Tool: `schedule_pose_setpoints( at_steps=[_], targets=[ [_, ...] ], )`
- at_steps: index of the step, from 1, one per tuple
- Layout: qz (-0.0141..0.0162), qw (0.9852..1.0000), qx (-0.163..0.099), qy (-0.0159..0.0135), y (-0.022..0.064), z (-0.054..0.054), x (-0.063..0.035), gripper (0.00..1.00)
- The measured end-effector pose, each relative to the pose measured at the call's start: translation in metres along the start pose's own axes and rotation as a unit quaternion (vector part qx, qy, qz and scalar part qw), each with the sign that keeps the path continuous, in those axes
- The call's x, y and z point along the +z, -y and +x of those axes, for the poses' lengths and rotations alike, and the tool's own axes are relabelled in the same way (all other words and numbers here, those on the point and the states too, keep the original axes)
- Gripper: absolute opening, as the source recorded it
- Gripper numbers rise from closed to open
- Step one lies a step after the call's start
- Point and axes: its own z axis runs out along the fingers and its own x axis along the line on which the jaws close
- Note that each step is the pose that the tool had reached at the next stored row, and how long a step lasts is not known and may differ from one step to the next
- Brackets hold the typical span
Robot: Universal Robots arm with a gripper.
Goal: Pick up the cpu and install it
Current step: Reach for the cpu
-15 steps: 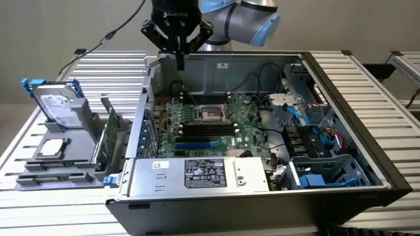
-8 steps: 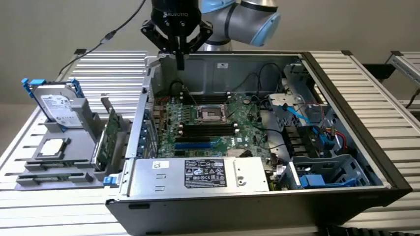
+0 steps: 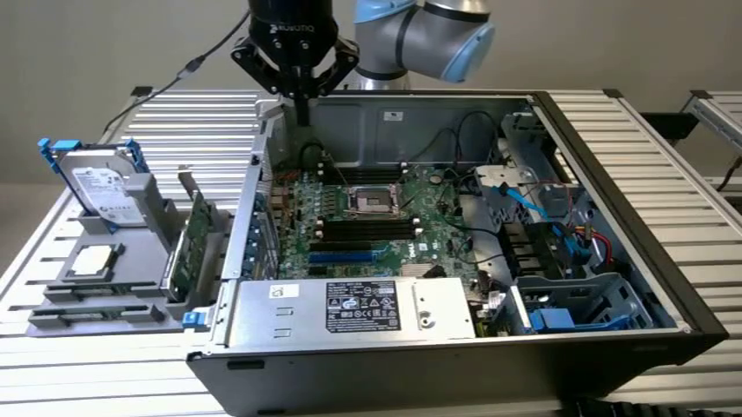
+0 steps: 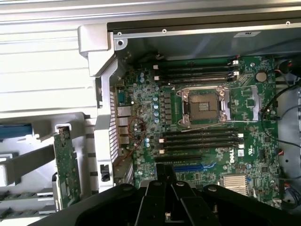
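Arm (image 3: 423,30) cut off above end effector (image 3: 301,117)

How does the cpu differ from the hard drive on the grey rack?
The cpu is small and square; the hard drive is larger and rectangular. The cpu lies flat; the hard drive stands on edge. Only the hard drive has a white label and blue bracket. Both are silver.

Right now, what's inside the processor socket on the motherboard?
No chip. The socket shows its bare contact field inside a metal frame, which hides its edges. The cpu lies on the grey tray outside the case.
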Motion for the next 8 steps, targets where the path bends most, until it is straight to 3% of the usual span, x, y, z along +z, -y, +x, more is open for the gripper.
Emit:
schedule_pose_setpoints(
  at_steps=[8],
  targets=[
    [0.0013,1.0,0.0,-0.0075,0.0034,0.025,0.0041,0.11]
  ],
)
